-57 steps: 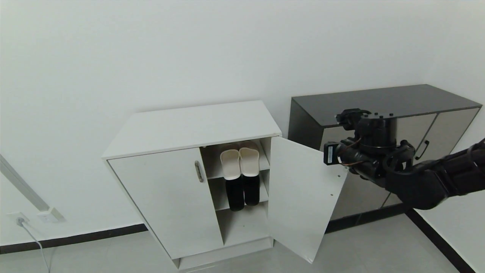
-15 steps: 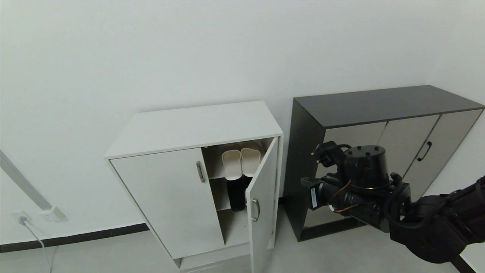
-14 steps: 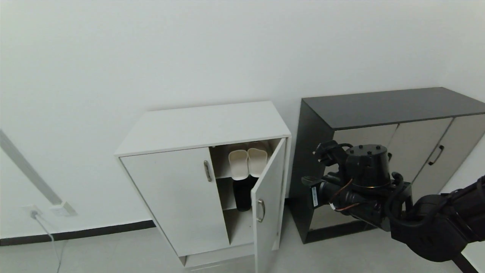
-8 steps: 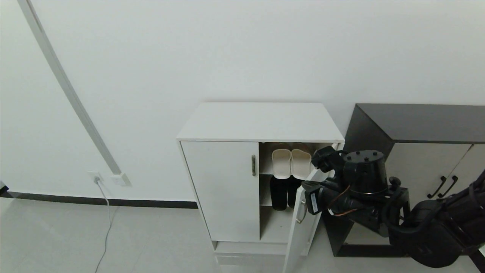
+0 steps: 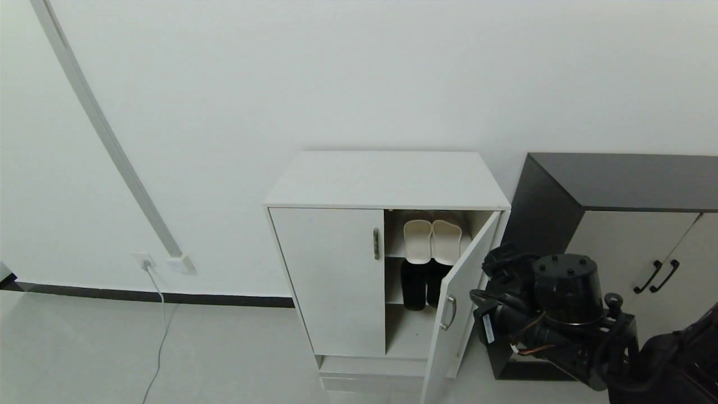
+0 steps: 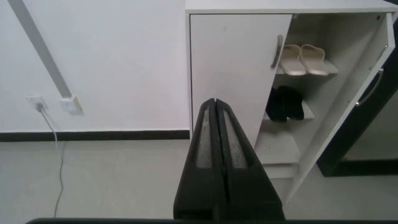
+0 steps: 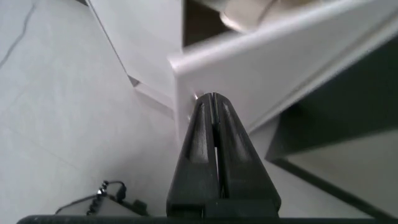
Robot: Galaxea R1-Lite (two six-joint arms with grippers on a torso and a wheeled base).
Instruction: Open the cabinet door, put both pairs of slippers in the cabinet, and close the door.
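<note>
The white cabinet (image 5: 387, 179) has its left door shut and its right door (image 5: 460, 303) standing about half open. A white pair of slippers (image 5: 432, 241) lies on the top shelf and a black pair (image 5: 419, 283) on the shelf below. My right gripper (image 5: 491, 264) is shut and empty, just outside the right door's outer face. In the right wrist view its tips (image 7: 213, 99) are close against the door (image 7: 280, 62). My left gripper (image 6: 214, 104) is shut and empty, held back from the cabinet, facing the shut left door (image 6: 233, 68) and both slipper pairs (image 6: 303, 59).
A dark cabinet (image 5: 622, 179) with grey doors stands right of the white one, close behind my right arm. A wall socket (image 5: 145, 261) with a cable trailing to the floor is at the left. Open grey floor (image 5: 168, 359) lies before the cabinet.
The head view has shifted, so the cabinet now sits further right. The right door swung from wide open to about half open. In the last half second my right gripper dropped lower beside it.
</note>
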